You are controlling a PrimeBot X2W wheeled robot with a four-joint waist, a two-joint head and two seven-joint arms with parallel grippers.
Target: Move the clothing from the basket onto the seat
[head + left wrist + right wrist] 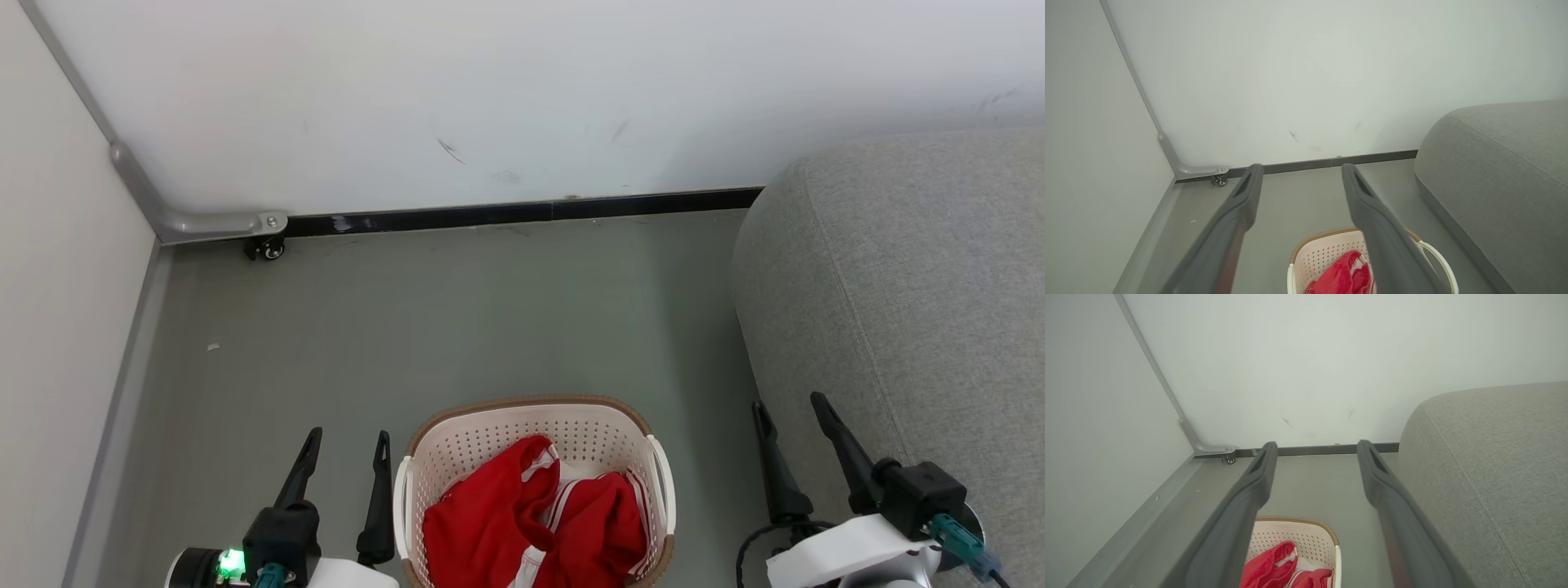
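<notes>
While the clothing (490, 523) lies heaped in the basket (490, 445) at 6 o'clock and the seat (898, 310) at 3 o'clock carries none, left tool (349, 435) and right tool (789, 403) hang spread apart, empty; no garment moved yet.

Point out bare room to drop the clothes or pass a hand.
The seat top in view is bare. The floor from basket to baseboard is bare too. Crowded: the basket, holding the red clothing, with the open left hand close beside its left rim.
</notes>
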